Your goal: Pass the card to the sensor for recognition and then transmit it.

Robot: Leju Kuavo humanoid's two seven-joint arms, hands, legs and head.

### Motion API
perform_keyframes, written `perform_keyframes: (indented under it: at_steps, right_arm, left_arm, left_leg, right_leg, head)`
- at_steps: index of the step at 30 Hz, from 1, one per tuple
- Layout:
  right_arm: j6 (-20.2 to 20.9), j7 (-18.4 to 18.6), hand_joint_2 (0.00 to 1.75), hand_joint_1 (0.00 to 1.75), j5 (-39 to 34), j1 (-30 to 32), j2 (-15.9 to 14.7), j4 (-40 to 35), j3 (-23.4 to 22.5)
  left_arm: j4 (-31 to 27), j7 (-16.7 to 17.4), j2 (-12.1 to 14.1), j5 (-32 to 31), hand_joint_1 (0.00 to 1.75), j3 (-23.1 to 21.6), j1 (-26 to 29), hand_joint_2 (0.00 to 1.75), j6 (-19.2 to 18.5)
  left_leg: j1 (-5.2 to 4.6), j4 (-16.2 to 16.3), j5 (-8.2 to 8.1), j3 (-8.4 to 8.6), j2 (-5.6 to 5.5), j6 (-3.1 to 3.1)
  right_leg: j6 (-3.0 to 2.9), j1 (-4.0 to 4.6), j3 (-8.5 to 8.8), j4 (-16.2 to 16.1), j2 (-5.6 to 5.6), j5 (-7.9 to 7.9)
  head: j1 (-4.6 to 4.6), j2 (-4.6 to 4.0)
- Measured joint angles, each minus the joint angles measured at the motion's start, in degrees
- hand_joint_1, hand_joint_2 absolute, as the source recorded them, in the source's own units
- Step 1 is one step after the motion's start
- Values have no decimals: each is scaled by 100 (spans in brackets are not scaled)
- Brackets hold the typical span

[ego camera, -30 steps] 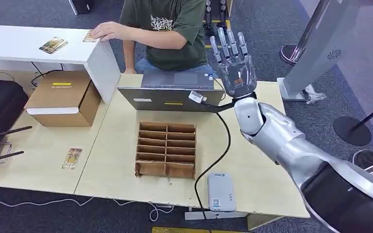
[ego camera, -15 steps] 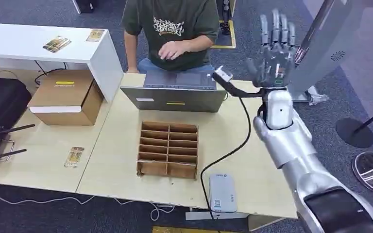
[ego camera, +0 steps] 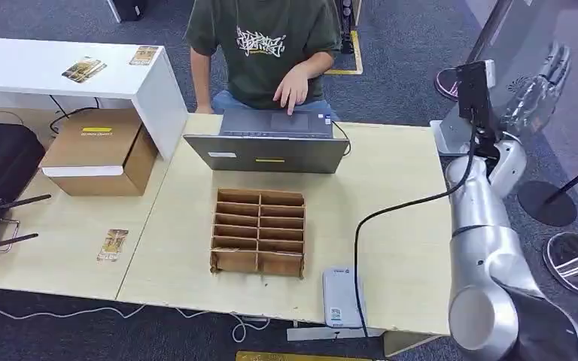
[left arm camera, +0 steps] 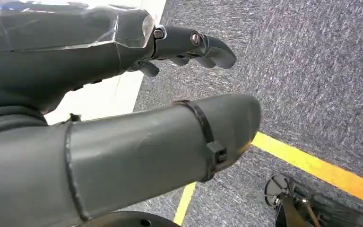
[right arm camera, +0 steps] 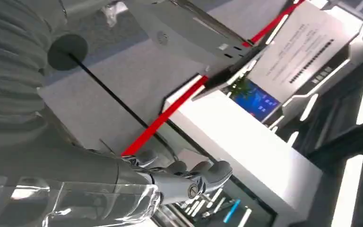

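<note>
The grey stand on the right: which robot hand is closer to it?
Right. The right robot hand is raised just in front of the stand; the left robot hand hangs over the carpet.

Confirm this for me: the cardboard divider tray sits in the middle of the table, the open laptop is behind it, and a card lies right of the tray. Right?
Not quite. The card lies to the left of the cardboard divider tray, not the right; what lies right of the tray, toward the near edge, is a grey device. The head view shows this. The tray is mid-table with the open laptop behind it, as you said.
</note>
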Motion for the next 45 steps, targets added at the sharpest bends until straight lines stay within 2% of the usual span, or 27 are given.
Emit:
perform_keyframes:
  at_steps: [4,9,13,17,21,24,27,33,37,40,45]
  right_arm:
    - [-2,26,175,0,322,-18,-4,109,-216]
    - [-2,-70,175,0,1186,179,-2,-26,-266]
    - [-2,-292,175,0,1479,710,107,-491,-199]
    - [-4,-564,175,0,1386,1408,277,-1149,9]
    - [-4,-586,175,0,1224,2074,385,-1728,331]
    - [-4,-426,175,0,889,2530,391,-2143,692]
    - [-2,-20,175,0,799,3108,380,-2698,1105]
    - [-4,450,175,0,1390,4193,378,-3691,1735]
    - [-4,552,175,0,1518,4500,378,-4021,1895]
    - [-4,890,175,0,1900,4834,376,-4313,2018]
    - [-4,1152,175,0,2323,5371,378,-4724,2317]
  left_arm:
    - [0,-26,-2,0,0,0,-6,0,-50]
    - [0,-48,-24,13,0,2,-8,0,-52]
    - [0,-89,-39,72,0,4,-8,0,-52]
    - [0,-125,-59,131,0,35,-10,0,-50]
    - [0,-195,-66,227,0,111,-12,0,-52]
    - [0,-240,-70,286,0,153,-9,0,-44]
    - [0,-243,-79,385,0,192,-9,0,-22]
    - [0,-243,-92,470,0,291,-7,0,-2]
    - [0,-243,-109,474,0,304,-8,0,-2]
    - [0,-243,-116,509,0,336,-5,0,9]
    - [0,-289,-140,647,0,431,-7,0,33]
  left_leg:
    - [2,-1,0,0,-1,0]
    - [2,-3,0,-2,-3,0]
    - [2,-3,-1,-4,-5,0]
    - [2,-3,-1,-5,-5,0]
    - [2,-4,-2,-5,-5,0]
    - [2,-4,-2,-4,-5,0]
    - [2,-4,-7,-4,-5,-5]
    - [2,-5,-15,-5,-3,-1]
    - [2,-5,-15,-3,-2,-1]
    - [2,-5,-15,-3,-3,-1]
    - [2,-5,-18,-3,-1,-2]
  right_leg:
    - [-1,2,-3,0,-3,-1]
    - [-1,3,-2,1,-4,-2]
    - [-1,3,0,0,-9,-2]
    - [-1,3,0,0,-10,-3]
    - [-1,3,-1,-1,-11,-6]
    - [-1,3,-2,-1,-11,-7]
    - [0,3,-2,-1,-10,-10]
    - [0,2,-5,-2,-6,-14]
    - [0,2,-4,-2,-5,-14]
    - [0,2,-2,-2,-9,-15]
    - [2,2,-3,-2,-4,-17]
  head:
    - [0,0]
    - [0,0]
    - [2,0]
    - [2,0]
    - [2,0]
    - [0,0]
    - [2,0]
    - [2,0]
    - [0,0]
    - [2,0]
    - [0,0]
